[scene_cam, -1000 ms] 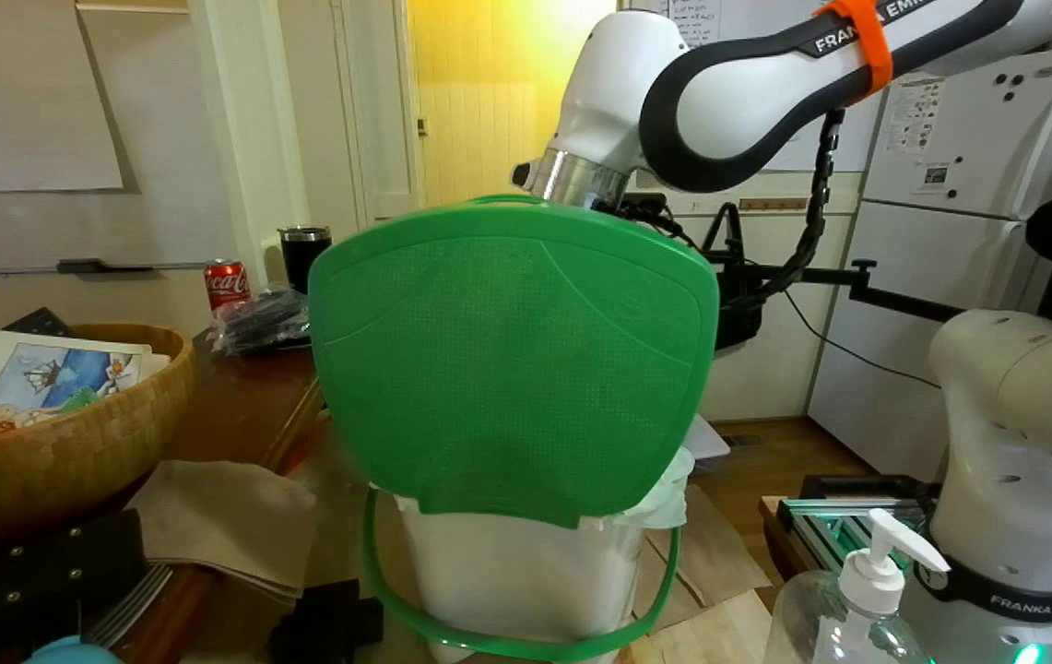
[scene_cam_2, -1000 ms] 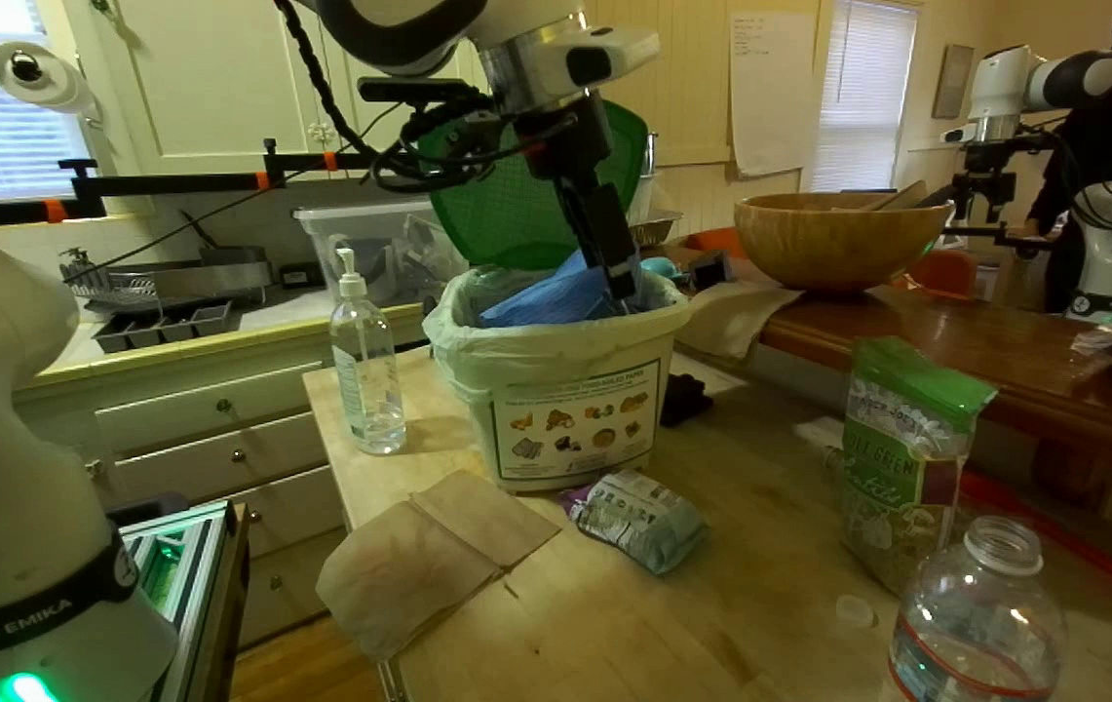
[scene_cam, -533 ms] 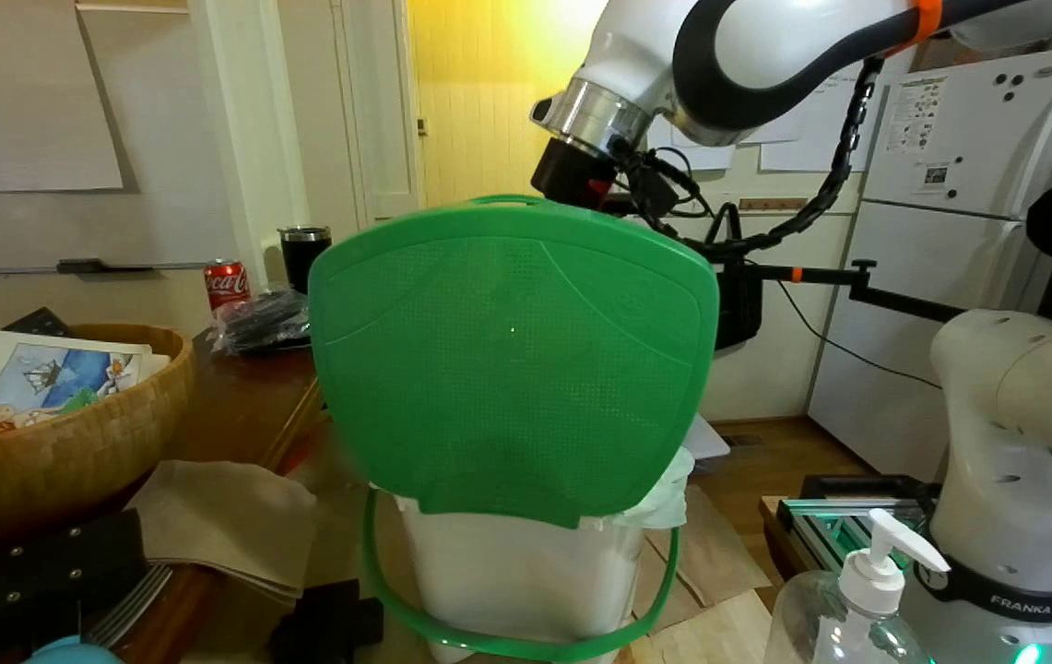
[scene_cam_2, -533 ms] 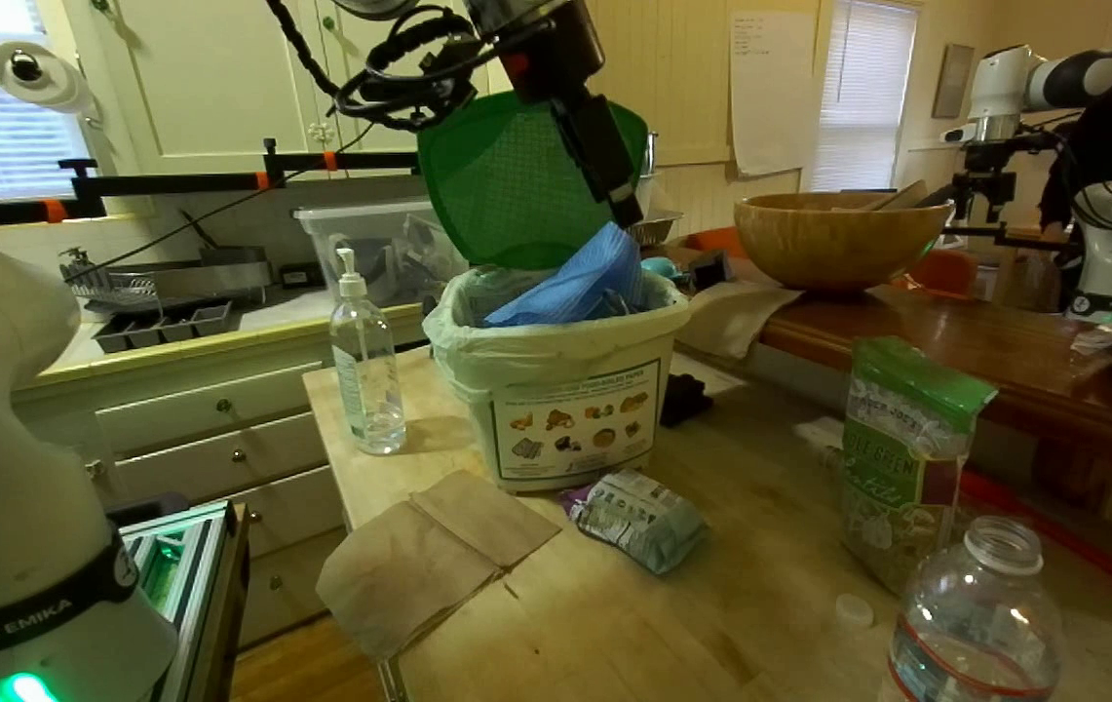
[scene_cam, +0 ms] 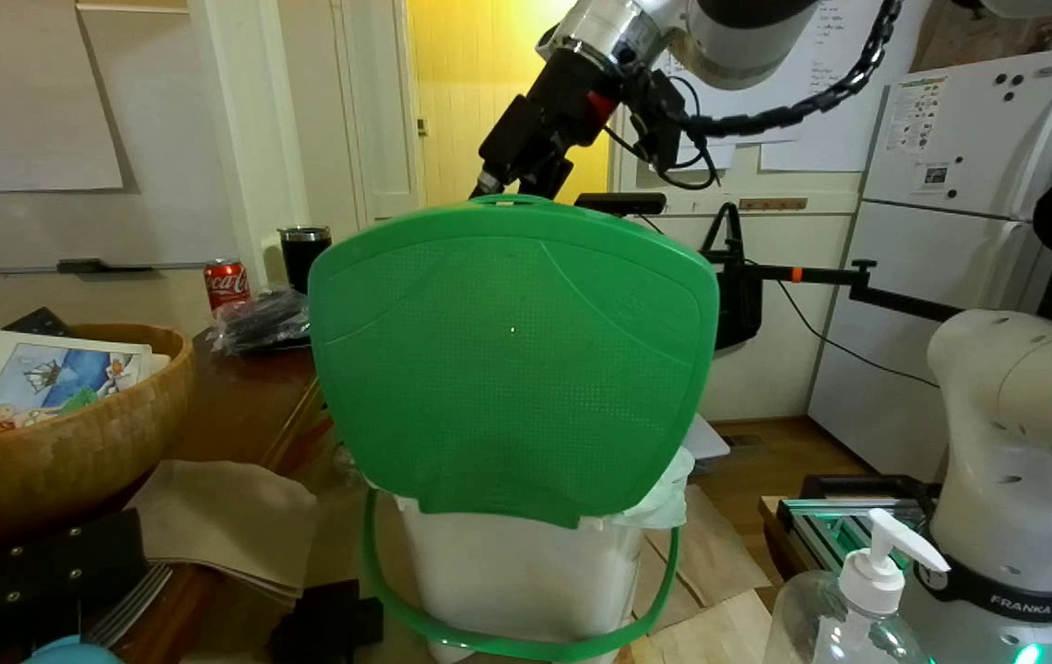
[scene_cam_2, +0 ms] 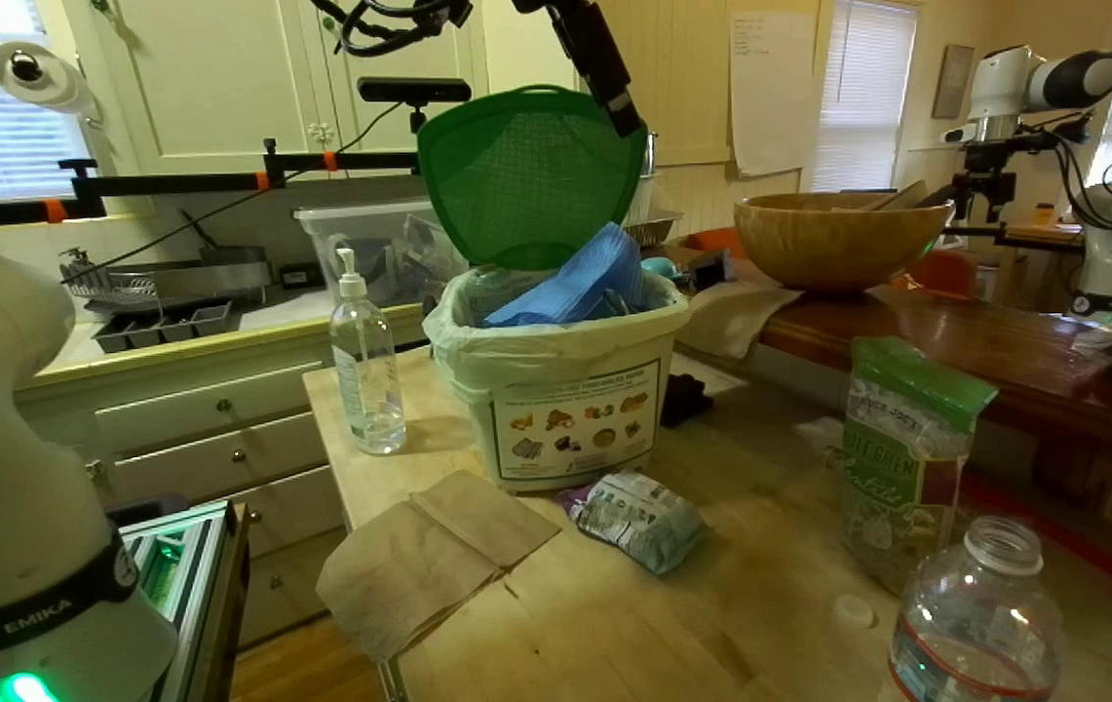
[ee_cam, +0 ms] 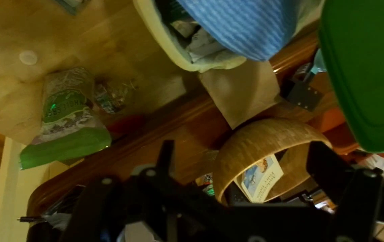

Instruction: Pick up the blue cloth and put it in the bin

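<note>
- Now the gripper (ee_cam: 243, 144) has risen away from the blue cloth (scene_cam_2: 575, 283); a second ago its tip was down at the mouth of the bin (scene_cam: 521, 572), and here it hangs near the top of both exterior views.
- Let go, the cloth lies in the bin at the middle of an exterior view, a peak standing above the edge; the task looks all but done, though the green lid (scene_cam_2: 526, 185) may catch that peak.
- Low in the wrist view, the fingers (ee_cam: 167, 153) stand wide apart, nothing gripped between them.
- The cloth, at that view's top, looks soft, with fine wavy ribs in two blues.
- Whitish plastic forms the bin's wall, a thin, crinkled liner (scene_cam_2: 466, 356) folded over it; the lid is rounded, its face finely meshed.
- Right of centre in an exterior view, a wooden bowl (scene_cam_2: 838, 244) curves smoothly.
</note>
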Tool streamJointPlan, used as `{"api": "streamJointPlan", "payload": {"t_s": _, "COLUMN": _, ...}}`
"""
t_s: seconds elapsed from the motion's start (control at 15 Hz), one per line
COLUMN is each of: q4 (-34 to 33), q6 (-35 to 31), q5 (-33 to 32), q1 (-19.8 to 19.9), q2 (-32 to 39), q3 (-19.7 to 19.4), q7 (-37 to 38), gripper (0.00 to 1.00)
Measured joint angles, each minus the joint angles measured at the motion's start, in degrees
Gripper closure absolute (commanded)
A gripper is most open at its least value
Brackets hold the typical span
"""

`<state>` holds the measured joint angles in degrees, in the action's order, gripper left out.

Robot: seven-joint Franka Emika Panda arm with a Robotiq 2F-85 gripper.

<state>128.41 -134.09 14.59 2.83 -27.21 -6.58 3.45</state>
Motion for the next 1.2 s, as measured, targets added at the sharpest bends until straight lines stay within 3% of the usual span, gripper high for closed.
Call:
{"api": "streamJointPlan", "payload": {"t_s": 0.6, "q4": -5.8, "q6": 10.3, "q5": 14.1, "q1": -6.4, "q2": 0.1, "q3": -1.5, "q7": -3.4, "gripper": 0.0}}
{"api": "streamJointPlan", "payload": {"t_s": 1.2, "q4": -6.6, "q6": 18.4, "q5": 17.2, "q1": -7.3, "q2": 2.8, "q3": 0.0, "q7": -4.6, "gripper": 0.0}}
